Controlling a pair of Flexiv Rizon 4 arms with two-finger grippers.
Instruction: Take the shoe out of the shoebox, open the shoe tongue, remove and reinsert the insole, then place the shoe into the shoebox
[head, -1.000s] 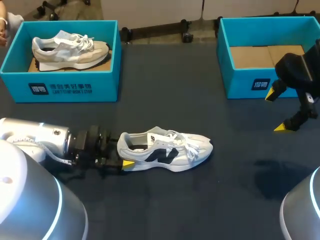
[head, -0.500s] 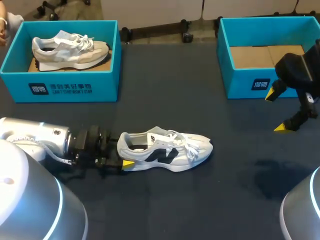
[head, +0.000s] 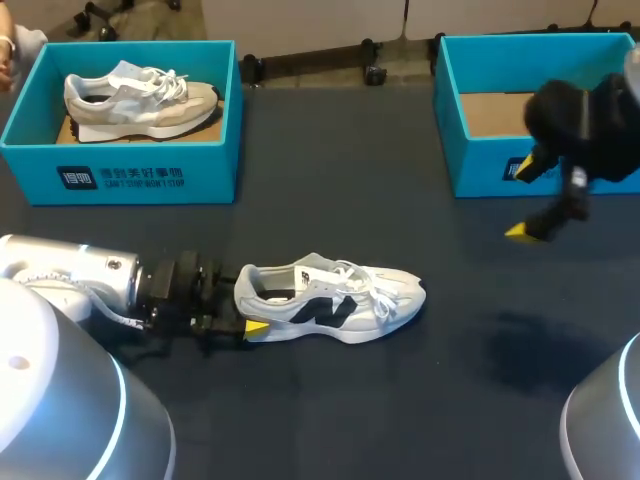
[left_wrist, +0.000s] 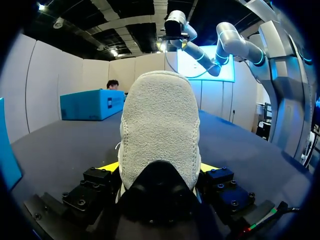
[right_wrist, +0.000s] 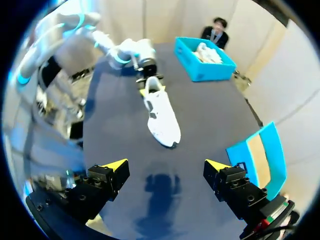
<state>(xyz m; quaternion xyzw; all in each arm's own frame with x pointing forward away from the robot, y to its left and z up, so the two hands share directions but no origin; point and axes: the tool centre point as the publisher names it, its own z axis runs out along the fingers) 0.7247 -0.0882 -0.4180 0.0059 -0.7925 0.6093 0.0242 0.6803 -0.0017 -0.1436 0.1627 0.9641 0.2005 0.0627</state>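
The shoe looks light and floppy; my left end effector pinches its stiffer heel. Right end effector hangs wide.

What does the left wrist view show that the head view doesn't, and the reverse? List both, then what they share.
Left wrist only: both yellow fingers of the left gripper pressing the heel of the white shoe from two sides. Head only: its laces and toe, the grey shoe in the left shoebox, the cardboard floor of the right shoebox. Both: the white shoe, the left gripper, the right shoebox's blue wall.
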